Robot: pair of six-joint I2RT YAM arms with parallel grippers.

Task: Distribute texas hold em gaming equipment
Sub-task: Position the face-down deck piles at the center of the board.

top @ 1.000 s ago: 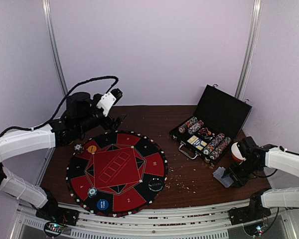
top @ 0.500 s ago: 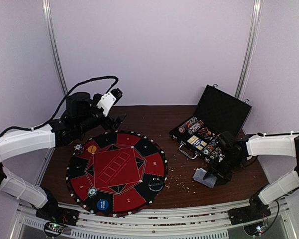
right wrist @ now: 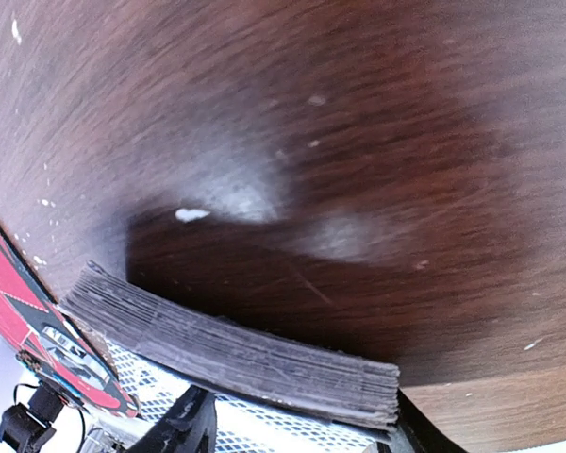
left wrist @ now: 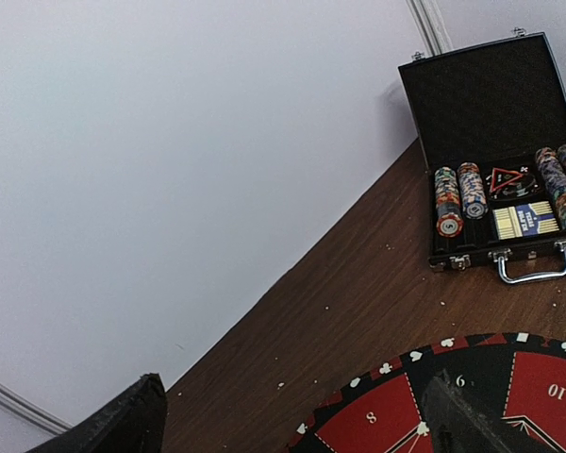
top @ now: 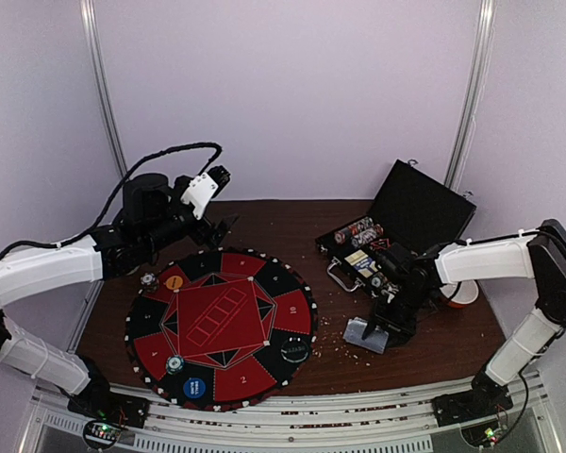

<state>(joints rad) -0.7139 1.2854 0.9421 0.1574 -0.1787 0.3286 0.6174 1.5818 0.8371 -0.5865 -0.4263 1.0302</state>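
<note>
- The right gripper (top: 375,328) pinches a deck of cards (top: 360,333) between its two fingers, with the grey-blue back facing up.
- The deck is low over the brown table (top: 292,225), between the round red-and-black mat (top: 222,321) and the open black case (top: 410,212). Whether it touches the wood cannot be told.
- In the right wrist view, the deck's stacked edges run across the lower part of the picture, with its shadow on the wood.
- The left gripper (top: 229,227) hovers past the far left edge of the mat with its fingers spread wide and nothing between them.
- Rows of striped poker chips (left wrist: 448,200) lie in the case's compartments.
- On the mat, a yellow disc (top: 174,281) lies at the far left with one chip (top: 149,279) just beside it.
- A blue disc (top: 194,387) lies at the near edge with another chip (top: 174,363) near it.
- A black disc (top: 294,350) sits at the near right.
</note>
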